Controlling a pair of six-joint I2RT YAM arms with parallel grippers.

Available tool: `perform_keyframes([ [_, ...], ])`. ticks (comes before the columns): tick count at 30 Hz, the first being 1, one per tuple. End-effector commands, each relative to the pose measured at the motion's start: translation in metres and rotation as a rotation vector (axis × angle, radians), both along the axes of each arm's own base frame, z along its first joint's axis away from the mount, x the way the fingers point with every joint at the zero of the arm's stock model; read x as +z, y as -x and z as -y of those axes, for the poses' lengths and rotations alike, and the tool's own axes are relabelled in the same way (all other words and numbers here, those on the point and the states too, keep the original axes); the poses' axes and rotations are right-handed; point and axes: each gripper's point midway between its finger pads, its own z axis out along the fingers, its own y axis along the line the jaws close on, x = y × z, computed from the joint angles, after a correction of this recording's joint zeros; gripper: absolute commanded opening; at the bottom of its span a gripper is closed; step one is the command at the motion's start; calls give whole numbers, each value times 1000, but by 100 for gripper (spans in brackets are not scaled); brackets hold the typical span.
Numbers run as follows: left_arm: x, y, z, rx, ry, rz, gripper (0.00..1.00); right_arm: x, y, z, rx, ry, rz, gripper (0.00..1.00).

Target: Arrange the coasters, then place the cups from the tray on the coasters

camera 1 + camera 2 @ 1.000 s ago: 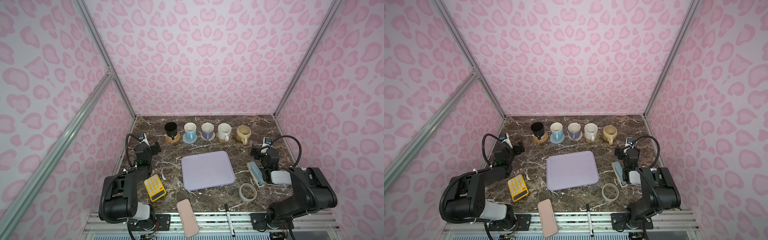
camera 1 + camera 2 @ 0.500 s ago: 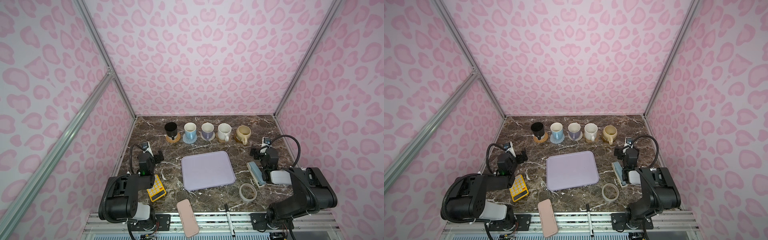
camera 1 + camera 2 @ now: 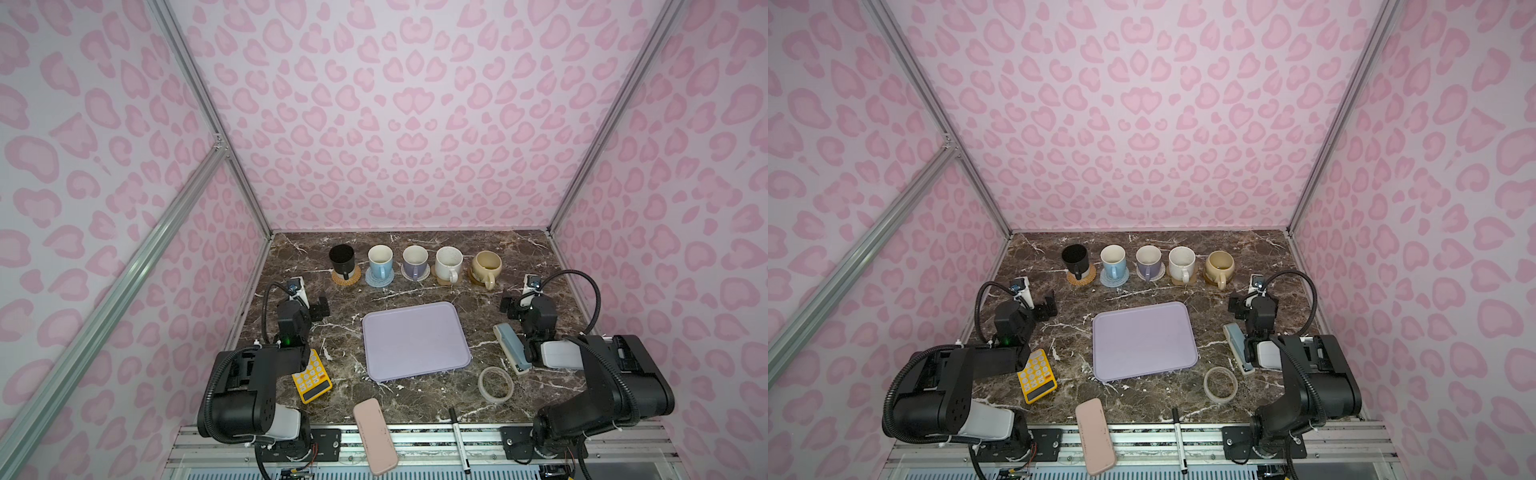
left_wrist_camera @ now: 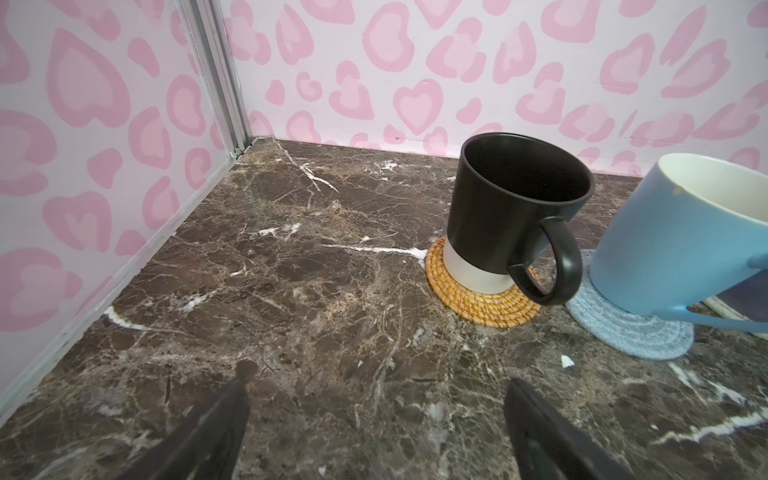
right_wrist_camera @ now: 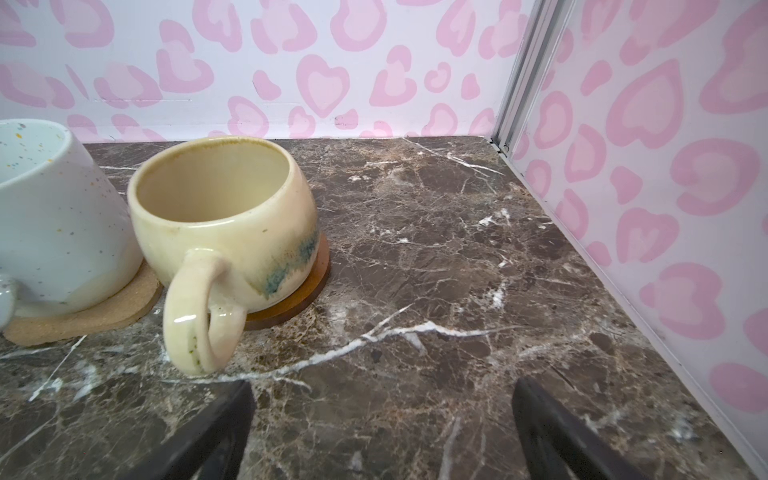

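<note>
Left wrist view shows my left end effector wide and empty, pulled back from the black cup on its orange coaster; right end effector equally wide. Five cups line the upper desk, tray bare: I judge it finished.

The left arm and the right arm are both built of chunky matte black housings with rounded joints. Each is broken by one pale grey-white link. A black ribbed cable hose loops at each wrist toward a small white camera module. A tiny green light glows on the left arm. The black base plates carry visible screws. In the wrist views, the fingers are flat, dark and tapering.
</note>
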Motion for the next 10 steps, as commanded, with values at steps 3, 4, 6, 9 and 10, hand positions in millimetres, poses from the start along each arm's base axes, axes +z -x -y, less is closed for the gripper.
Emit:
perform_keyframes([
  [3, 7, -3, 2, -15, -15, 24, 97, 3, -1, 2, -13, 3, 13, 98],
  [4, 6, -4, 2, -14, -13, 22, 97, 3, -1, 2, -14, 2, 14, 98],
  [6, 6, -6, 2, -13, -15, 14, 97, 3, 0, 3, -15, 3, 13, 98],
  [9, 6, -6, 2, -14, -16, 16, 97, 3, -1, 2, -12, 3, 13, 98],
  [10, 6, -4, 3, -15, -17, 22, 97, 3, -1, 2, -14, 3, 13, 98],
])
